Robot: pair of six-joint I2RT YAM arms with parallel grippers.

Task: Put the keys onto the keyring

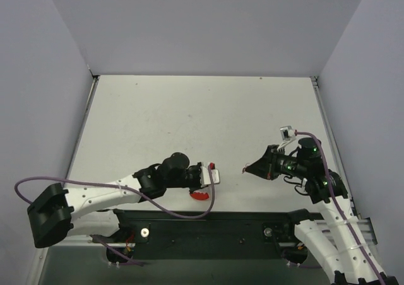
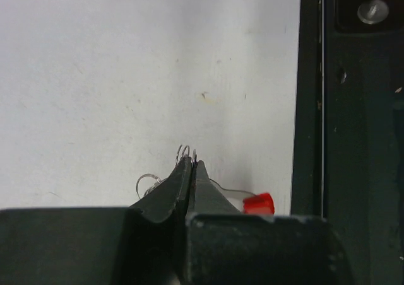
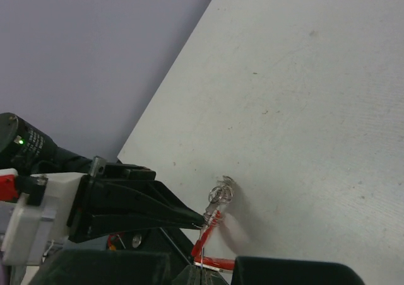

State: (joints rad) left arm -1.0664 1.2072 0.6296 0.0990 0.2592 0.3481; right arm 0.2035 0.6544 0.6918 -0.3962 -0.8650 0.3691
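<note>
My left gripper (image 1: 218, 176) is shut on the keyring near the table's front edge. In the left wrist view, silvery ring loops (image 2: 184, 151) poke out past the closed tips (image 2: 191, 161). The right wrist view shows the same loops (image 3: 221, 192) and the curved red band (image 3: 209, 236) hanging from those tips. The band's end (image 1: 201, 195) lies just below the gripper. My right gripper (image 1: 247, 169) faces it from the right, a short gap away, shut on the key. A thin silver sliver of the key (image 3: 202, 262) sticks out of its jaws, and a red speck shows at its tip.
The black base rail (image 1: 208, 225) runs along the near edge, close by the left gripper. Grey walls enclose the white table (image 1: 202, 115) on the left, right and far sides. A small white clip (image 1: 286, 133) sits on the right arm's cable.
</note>
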